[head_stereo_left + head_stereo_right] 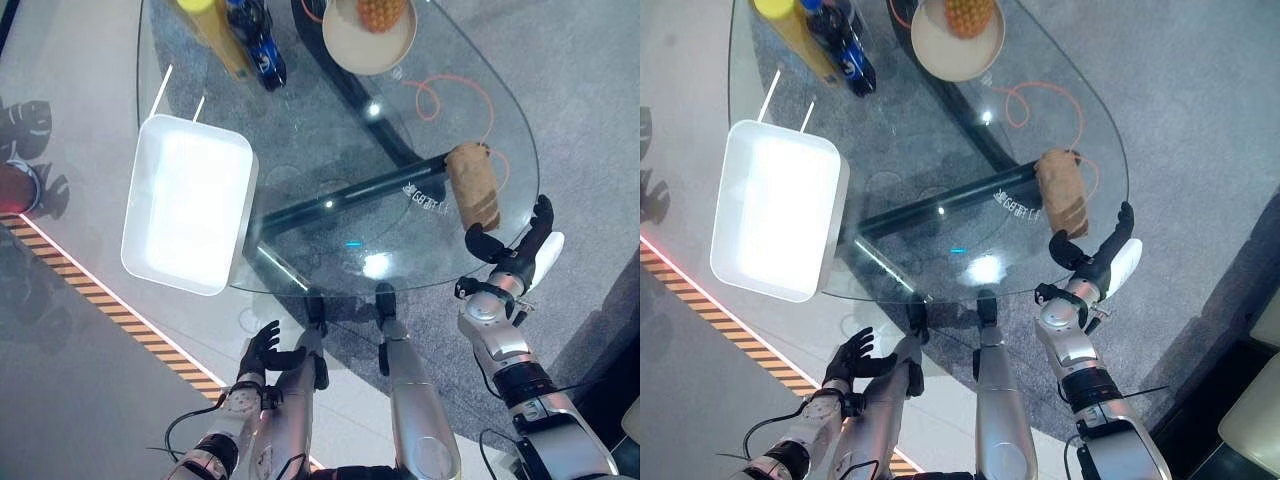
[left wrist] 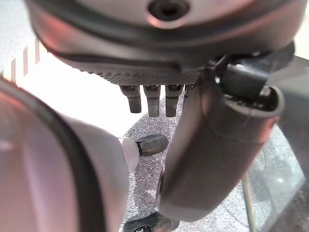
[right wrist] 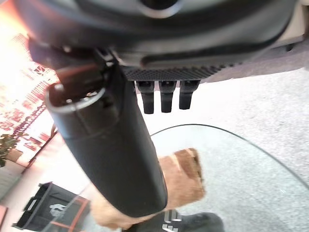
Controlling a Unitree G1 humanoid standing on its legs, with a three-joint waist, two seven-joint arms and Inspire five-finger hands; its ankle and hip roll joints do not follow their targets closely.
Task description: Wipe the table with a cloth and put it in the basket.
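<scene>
Left eye view: brown cloth [image 1: 474, 185] rolled on glass counter [image 1: 330, 160], long axis running away from robot; right hand [image 1: 520, 245] just short of its near end, far nearer than left hand [image 1: 258, 352].

Right wrist view: fingers [image 3: 166, 96] straight, empty, cloth beyond.

Left wrist view: fingers [image 2: 152, 99] relaxed, holding nothing.

Arms: silver-grey metal segments with black bands at the joints.
Right robot hand [image 1: 520, 252]: dark fingers and palm, a white cover along its outer edge, on the back of the hand.
Left robot hand [image 1: 258, 352]: all dark, on a silver wrist cuff.
Wrist views: ridged black palm edge, short squared dark fingers [image 3: 167, 95], a thick dark cylindrical thumb [image 2: 212, 159], one round recessed screw hole above.
</scene>
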